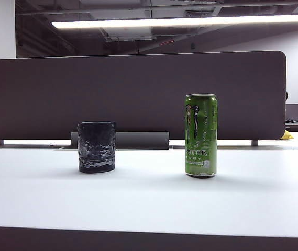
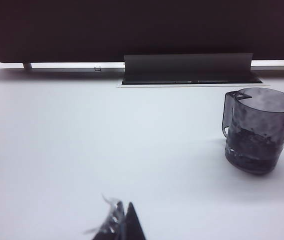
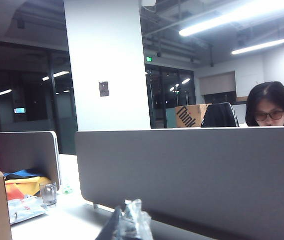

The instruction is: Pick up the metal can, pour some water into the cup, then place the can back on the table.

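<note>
- Outwardly, in the exterior view, the metal can stood upright on the table, well apart from the cup, which sat to the can's left as that camera saw it; neither arm showed in this view, so nothing held or touched the can.
- That gap probably left room for a side grasp of the can without brushing the cup, and the dark partition panel behind the can closed off the far edge, while the table's front strip lay bare.
- Next, in the left wrist view, the left gripper appeared only as dark tips at the frame's edge, held low over the table and apart from the cup; I could not tell from this view how wide its jaws stood, and the can was out of sight.
- Lastly, in the right wrist view, the right gripper pointed up over the partition toward the office beyond, away from the can; its jaws were fully closed on nothing.
- Judged from this, the pickup had not begun, and the right gripper would need to open before reaching the can.
</note>
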